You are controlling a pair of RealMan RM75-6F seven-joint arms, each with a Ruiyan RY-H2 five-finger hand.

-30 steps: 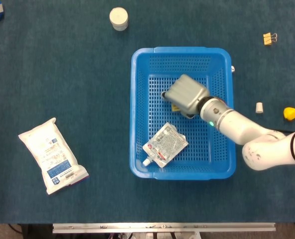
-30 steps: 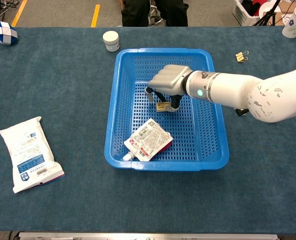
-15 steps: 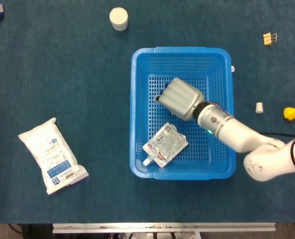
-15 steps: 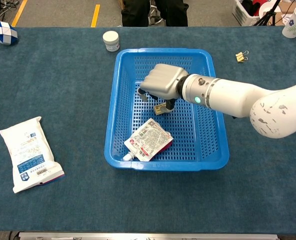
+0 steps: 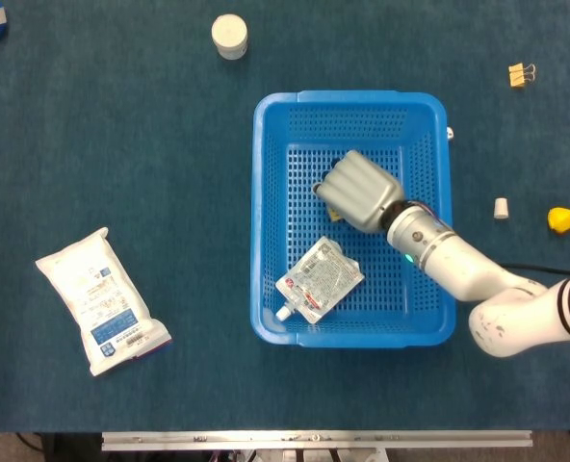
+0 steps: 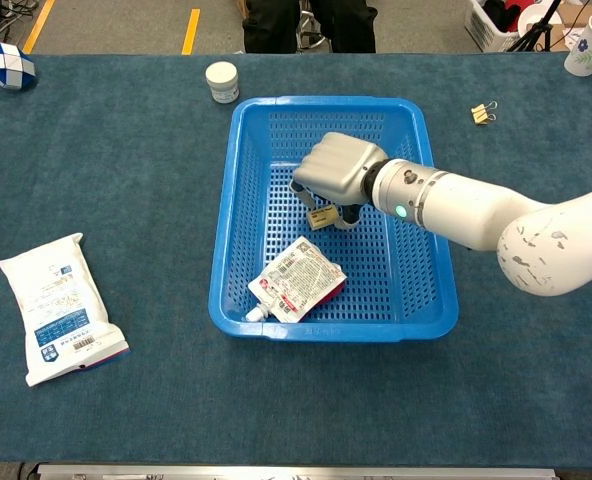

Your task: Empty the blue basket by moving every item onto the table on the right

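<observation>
We see a small yellow tag (image 6: 323,216) in the blue basket (image 6: 234,230), near the middle of its floor. It sits right under our right hand (image 6: 339,178), and the fingers (image 6: 347,213) curl down around it and pinch it. From the head view the hand (image 5: 359,190) covers most of the tag, so we can see it better from the chest view. We cannot tell if the tag is lifted off the basket floor or touching it. A little nearer the front of the basket lies a flat pouch (image 6: 296,279) with red and white print and a small spout. It is just beside the hand but not touching it. The basket stands on the dark blue table (image 6: 126,180). Our left hand shows in neither view. Well off to the left of the basket lies a white bag (image 6: 58,307) with blue marks. Behind the basket stands a small white jar (image 6: 221,81). To the right of the basket we see a binder clip (image 5: 522,73), a tiny white cap (image 5: 501,207) and a small yellow thing (image 5: 559,219).
</observation>
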